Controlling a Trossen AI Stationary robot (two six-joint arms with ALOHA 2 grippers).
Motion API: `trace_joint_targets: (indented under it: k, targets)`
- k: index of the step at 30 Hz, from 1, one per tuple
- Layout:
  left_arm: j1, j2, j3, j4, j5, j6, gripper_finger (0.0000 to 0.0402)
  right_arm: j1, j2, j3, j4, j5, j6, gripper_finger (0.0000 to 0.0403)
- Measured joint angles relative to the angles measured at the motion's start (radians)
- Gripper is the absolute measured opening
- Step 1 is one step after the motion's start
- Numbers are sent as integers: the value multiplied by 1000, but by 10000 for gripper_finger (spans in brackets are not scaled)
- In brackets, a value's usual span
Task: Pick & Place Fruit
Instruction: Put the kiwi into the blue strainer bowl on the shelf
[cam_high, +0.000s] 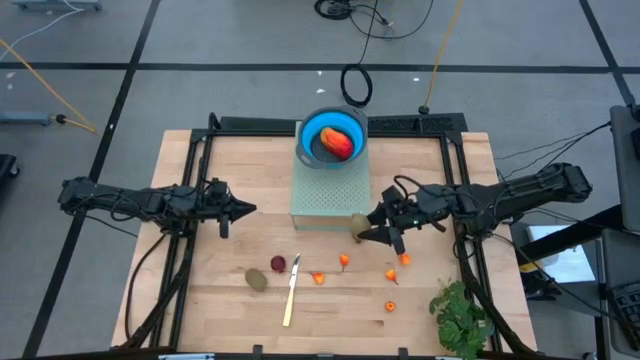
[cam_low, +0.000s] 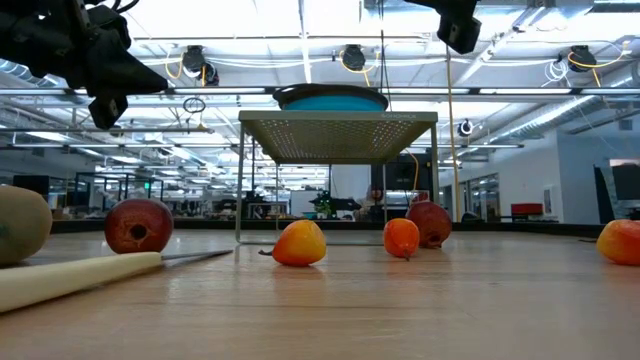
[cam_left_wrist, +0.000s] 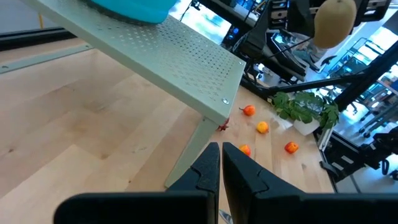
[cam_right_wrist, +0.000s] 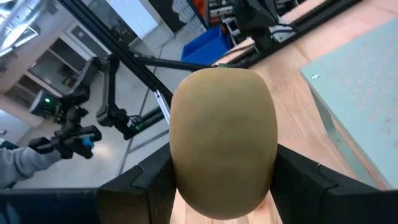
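1. Wooden table (cam_high: 200, 300) carries a pale green perforated stand (cam_high: 325, 195) near its far edge; everything below is placed against that stand.
2. On top of the stand sits a blue bowl (cam_high: 310, 135) with a grey rim, and a red-orange oblong fruit (cam_high: 338, 143) lies inside it.
3. Right gripper (cam_high: 366, 225) hangs off the stand's near right corner, raised above the table, its fingers clamped on an olive-brown kiwi (cam_high: 359, 224); in the right wrist view the kiwi (cam_right_wrist: 222, 140) sits squarely between the two dark fingers (cam_right_wrist: 146, 183).
4. Left gripper (cam_high: 246, 209) waits to the left of the stand, pointing toward it, with its fingers pressed together and nothing between them; the left wrist view shows the two fingertips (cam_left_wrist: 208, 165) almost touching.
5. A second kiwi (cam_high: 257, 280) lies on the table in front of the stand and off to its left, with a dark red ball (cam_high: 278, 264) just beside it.
6. A pale-handled knife (cam_high: 291, 292) lies just right of that ball, its blade pointing toward the stand.
7. Small orange bits (cam_high: 344, 260) are scattered in front of the stand, running from its middle out past its right side.
8. A leafy green bunch (cam_high: 460, 315) rests at the table's near edge, well to the right of the stand.
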Motion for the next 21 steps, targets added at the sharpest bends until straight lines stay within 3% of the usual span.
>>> trace_joint_targets:
  k: [12,21]
  targets:
    - [0,0,0,0,2,-81,17,0,0,0,1,6,-7,204]
    - [0,0,0,17,10,-103,28,0,0,0,1,117,-168,204]
